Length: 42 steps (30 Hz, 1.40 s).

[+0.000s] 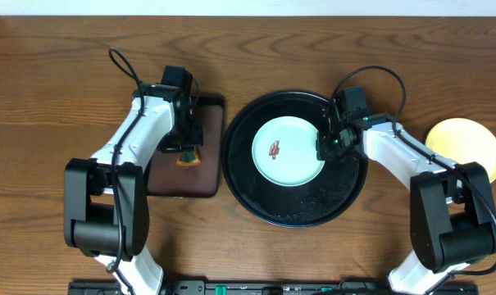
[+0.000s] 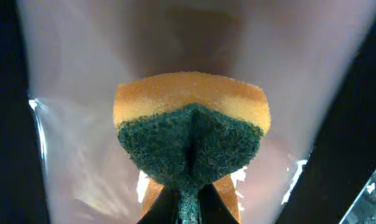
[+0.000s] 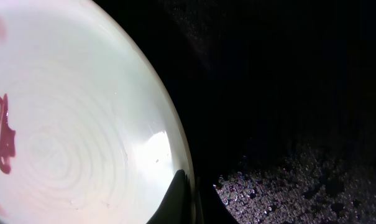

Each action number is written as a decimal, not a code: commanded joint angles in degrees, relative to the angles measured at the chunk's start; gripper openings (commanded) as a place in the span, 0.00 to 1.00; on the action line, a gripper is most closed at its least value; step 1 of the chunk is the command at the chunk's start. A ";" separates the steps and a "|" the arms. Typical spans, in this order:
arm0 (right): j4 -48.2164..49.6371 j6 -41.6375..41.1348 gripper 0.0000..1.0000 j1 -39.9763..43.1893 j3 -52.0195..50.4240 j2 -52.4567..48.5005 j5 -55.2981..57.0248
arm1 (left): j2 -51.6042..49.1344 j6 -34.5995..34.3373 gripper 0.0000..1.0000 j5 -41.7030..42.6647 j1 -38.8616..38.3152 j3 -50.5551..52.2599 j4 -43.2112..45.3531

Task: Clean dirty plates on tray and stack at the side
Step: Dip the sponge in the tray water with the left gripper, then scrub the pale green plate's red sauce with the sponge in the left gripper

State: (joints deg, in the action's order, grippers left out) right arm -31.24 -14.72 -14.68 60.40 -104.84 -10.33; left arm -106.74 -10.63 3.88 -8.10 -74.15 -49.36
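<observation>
The left hand (image 2: 188, 208) is clenched on a sponge (image 2: 191, 124), pinching it through the middle so the green scouring face folds upward and the yellow foam sits below. That hold presents the soft foam side for scrubbing. It hangs over the brown rectangular tray (image 1: 170, 180), which looks like the sponge's resting place, just left of the large black tray (image 1: 256, 205) and apart from any plate.

The right hand (image 3: 186, 202) is closed at the right rim of the mint plate (image 1: 293, 164), its fingertips appearing to nip the thin edge. The likely purpose is to pin the plate so that it does not slide or spin under the sponge.

The mint plate lies flat, a little above the middle of the black tray, with a reddish smear (image 1: 275, 150) left of its centre, so it is not yet clean. Droplets (image 3: 268, 186) bead on the tray floor beside it. A yellow plate (image 1: 469, 143) sits off the tray on the counter (image 1: 51, 82) at the far right, partly behind the right arm, seemingly where the stack is meant to go.
</observation>
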 commanded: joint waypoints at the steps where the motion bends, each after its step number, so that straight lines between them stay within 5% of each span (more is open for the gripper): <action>1: -0.87 -0.02 0.01 0.76 -0.74 -0.04 2.29 | -0.39 0.46 0.07 -1.92 0.02 3.23 3.15; 8: -0.87 -0.02 0.01 0.74 -0.74 -0.04 2.27 | -0.33 0.57 0.07 -3.74 0.04 5.88 6.80; 18: -0.63 0.00 0.01 0.74 -0.74 -0.04 2.29 | 1.38 -0.81 0.07 2.49 -1.77 -16.61 -14.16; 23: -0.61 -0.04 0.01 0.76 -0.74 -0.04 2.36 | 1.68 -5.03 0.08 10.51 -6.47 -17.88 -10.73; 31: 0.15 -1.09 0.01 0.31 -0.79 -0.07 2.58 | -1.64 -12.92 0.07 10.93 -17.49 -17.79 -0.85; 42: -0.31 -1.09 0.01 -0.96 -0.79 -0.07 2.56 | -15.41 -19.10 0.07 20.15 -27.58 -17.79 10.47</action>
State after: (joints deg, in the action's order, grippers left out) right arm -30.85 -15.55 -14.92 60.36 -104.84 -10.09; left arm -119.50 -28.25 18.50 -34.46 -91.33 -40.27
